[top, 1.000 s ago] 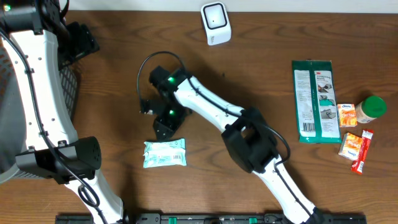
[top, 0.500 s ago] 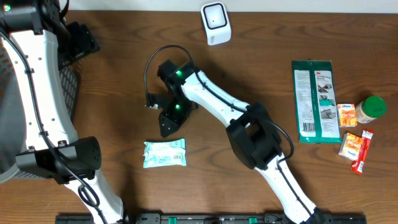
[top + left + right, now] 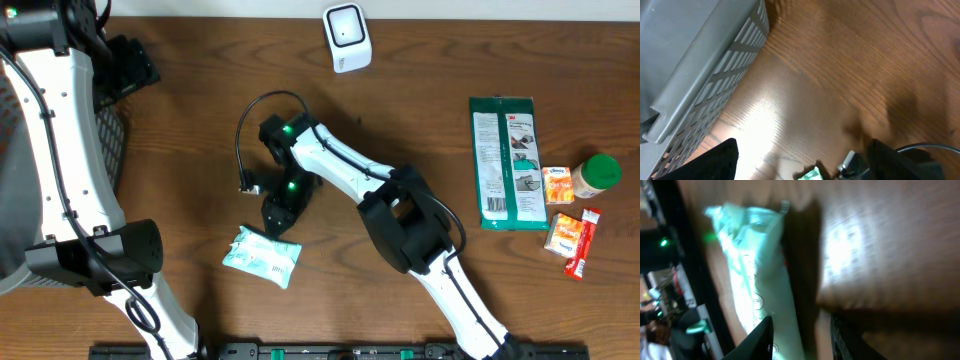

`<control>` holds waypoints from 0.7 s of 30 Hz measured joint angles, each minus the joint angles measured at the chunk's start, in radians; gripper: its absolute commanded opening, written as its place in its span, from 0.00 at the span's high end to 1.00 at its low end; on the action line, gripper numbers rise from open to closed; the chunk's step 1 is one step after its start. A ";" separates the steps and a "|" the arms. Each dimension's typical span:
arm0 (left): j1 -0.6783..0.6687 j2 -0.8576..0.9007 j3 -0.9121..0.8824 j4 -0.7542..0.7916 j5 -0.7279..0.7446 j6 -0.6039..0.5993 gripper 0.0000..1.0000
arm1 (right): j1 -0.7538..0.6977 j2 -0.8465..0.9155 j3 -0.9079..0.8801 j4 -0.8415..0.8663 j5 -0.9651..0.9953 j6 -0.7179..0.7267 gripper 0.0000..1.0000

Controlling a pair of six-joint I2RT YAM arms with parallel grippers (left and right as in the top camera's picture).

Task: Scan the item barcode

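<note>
Overhead view puts the tissue packet (image 3: 262, 257) flat on the table (image 3: 420, 110) at about 7 o'clock from its centre. It lies askew and well apart from the scanner (image 3: 347, 38), which stands at the 12 o'clock edge. The right gripper (image 3: 281, 212) sits at the packet's 1 o'clock corner, touching it or just beside it.

Right wrist view is smeared. Its fingers (image 3: 762, 341) show a gap, and the pale packet runs up past one of them. The claw is partly apart, but I cannot tell whether it already pinches the packet's edge. The left gripper (image 3: 802, 147) hangs with its jaws wide apart and holding nothing, near the grey basket (image 3: 695, 65) at 9 o'clock.

The main risk is a poor hold. The packet looks like soft, slick film, and a bite on one corner may slide off as the arm lifts. If the claw closes short of the edge, it may only shove the packet further toward 6 o'clock.

Even a good corner grip leaves the packet free to droop and swing. The barcode could then reach the scanner folded, tilted or facing away, and no read would follow. Which face carries the code is not legible, so a blind presentation may show the wrong side.
</note>
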 measured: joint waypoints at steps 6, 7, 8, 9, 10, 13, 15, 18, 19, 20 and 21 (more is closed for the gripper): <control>0.000 0.000 0.000 0.000 0.000 0.000 0.18 | 0.008 0.001 -0.011 -0.020 -0.065 -0.074 0.65; 0.000 0.000 0.000 0.000 0.000 0.000 0.18 | 0.009 0.001 -0.011 -0.020 -0.074 -0.079 0.65; 0.000 0.000 0.000 0.000 0.000 0.000 0.18 | 0.011 0.001 -0.011 -0.020 -0.082 -0.086 0.65; 0.000 0.000 0.000 0.000 0.000 0.000 0.18 | 0.012 0.002 -0.011 -0.020 -0.090 -0.090 0.65; 0.000 0.000 0.000 0.000 0.000 0.000 0.18 | 0.013 0.002 -0.011 -0.018 -0.095 -0.094 0.65; 0.000 0.000 0.000 0.000 0.000 0.000 0.18 | 0.013 0.002 -0.011 -0.016 -0.113 -0.111 0.65; 0.000 0.000 0.000 0.000 0.000 0.000 0.18 | 0.013 0.002 -0.011 -0.015 -0.126 -0.119 0.65; 0.000 0.000 0.000 0.000 0.000 0.000 0.17 | 0.013 0.002 -0.011 -0.015 -0.146 -0.124 0.65; 0.000 0.000 0.000 0.000 0.000 0.000 0.17 | 0.013 0.002 -0.011 -0.015 -0.150 -0.126 0.65; 0.000 0.000 0.000 0.000 0.000 0.000 0.18 | 0.014 0.002 -0.011 -0.016 -0.154 -0.128 0.66; 0.000 0.000 0.000 0.000 0.000 0.000 0.17 | 0.015 0.002 -0.011 -0.016 -0.155 -0.129 0.66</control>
